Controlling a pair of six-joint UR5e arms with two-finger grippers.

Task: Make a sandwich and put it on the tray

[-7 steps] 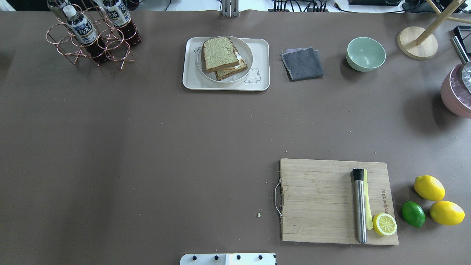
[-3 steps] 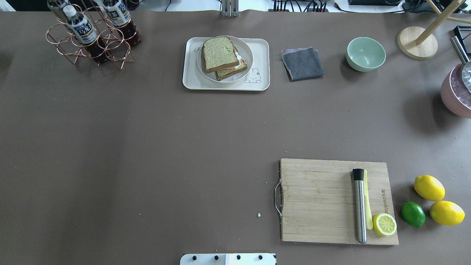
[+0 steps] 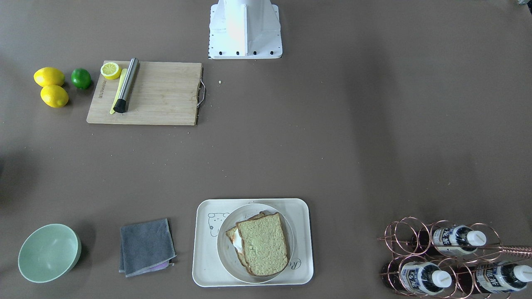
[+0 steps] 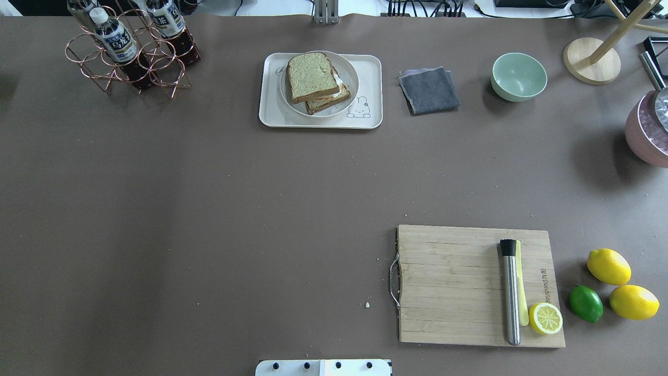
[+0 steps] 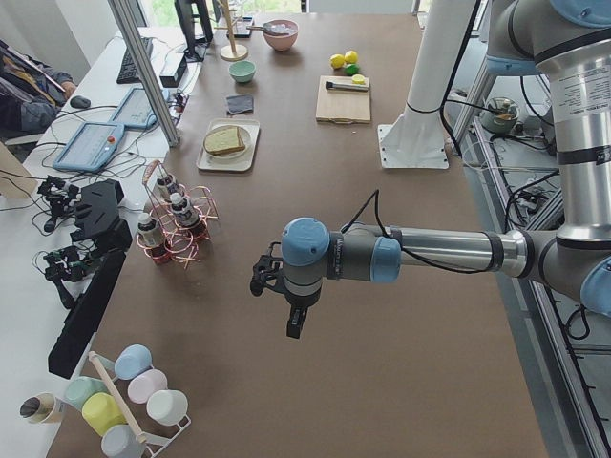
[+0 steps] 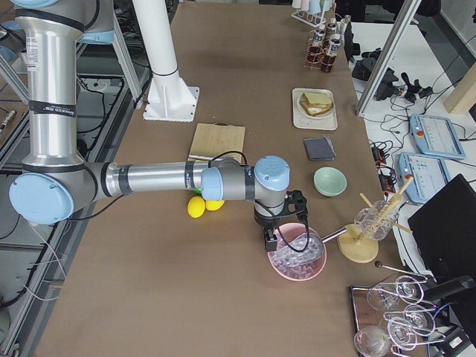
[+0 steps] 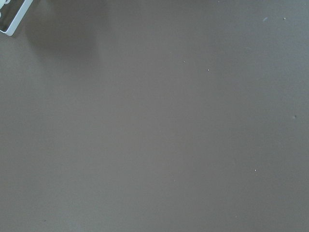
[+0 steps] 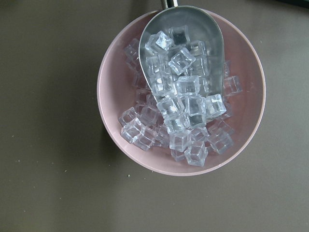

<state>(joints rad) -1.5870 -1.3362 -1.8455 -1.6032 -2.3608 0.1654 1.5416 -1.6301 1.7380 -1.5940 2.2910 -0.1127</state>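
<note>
Looking down from behind the robot's shoulders, you find the sandwich [image 4: 313,81] at the far middle of the worktop [image 4: 209,209]: two slices of seeded bread stacked a little askew, with a white edge of fried egg [image 3: 237,243] showing between them. It lies on a round white plate [image 4: 354,78], and that plate stands inside the cream tray [image 4: 269,107], beside the small bear drawing in the tray's near right corner. Just right of the tray lies a folded grey cloth [image 4: 429,90], and further right a pale green bowl [image 4: 519,76]. At the far left a copper wire rack [image 4: 130,60] holds bottles. Near the robot on the right you see a wooden cutting board [image 4: 454,282] carrying a steel rod with a black end [image 4: 510,292] and a half lemon [image 4: 545,318]; two whole lemons [image 4: 608,266] and a lime [image 4: 585,303] lie on the worktop just right of the board. Both arms are well apart from the tray. The left pincer [image 5: 296,326] hangs above bare brown worktop at the robot's left end, and you cannot tell how its jaws stand. The right pincer [image 6: 269,239] hangs over a pink bowl [image 8: 116,130] of ice cubes with a metal scoop [image 8: 183,58] lying in it; you cannot tell its jaws either.
</note>
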